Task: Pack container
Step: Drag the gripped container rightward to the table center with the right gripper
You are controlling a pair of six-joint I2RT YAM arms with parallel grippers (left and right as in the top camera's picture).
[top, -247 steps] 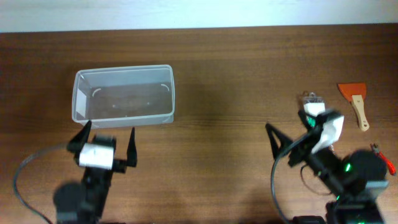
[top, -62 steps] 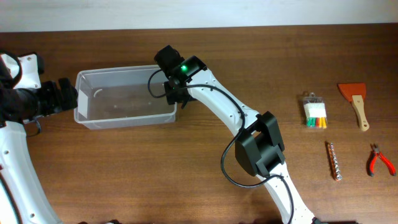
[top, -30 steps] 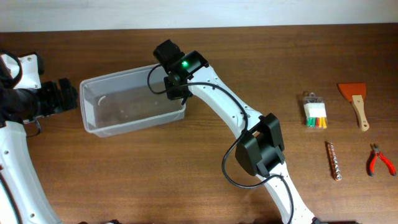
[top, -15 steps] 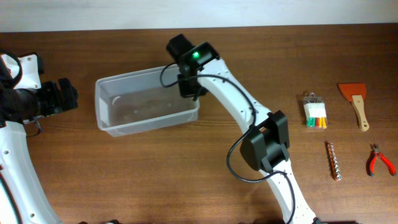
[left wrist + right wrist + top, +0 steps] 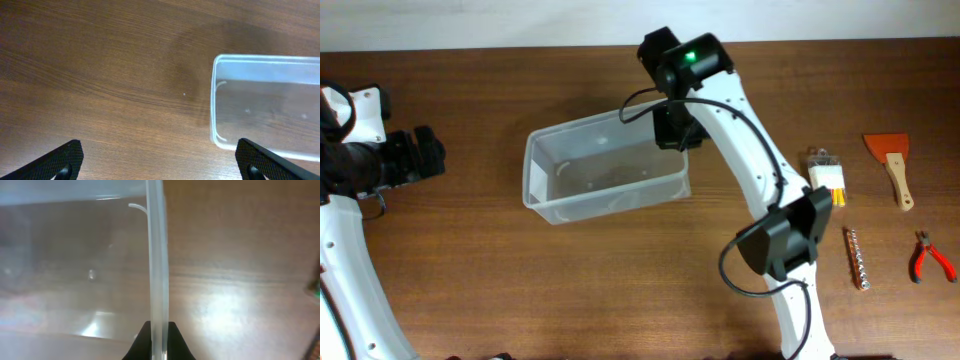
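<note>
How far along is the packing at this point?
Done: the container has been dragged rightward; it is empty. In hand: the right hand is shut on its right wall; the left hand is open, apart. Left: the marker pack, scraper, bit strip and pliers lie outside on the table.

On table (image 5: 520,290), container (image 5: 620,197) left of scraper (image 5: 890,160) and pliers (image 5: 931,257)

Right arm reaching far out, elbow bent, wrist tipped downward, right gripper (image 5: 158,333) with jaws pinched tight on the container (image 5: 534,182) wall between them, left arm drawn back, left gripper (image 5: 160,162) with fingers (image 5: 64,159) spread wide
</note>
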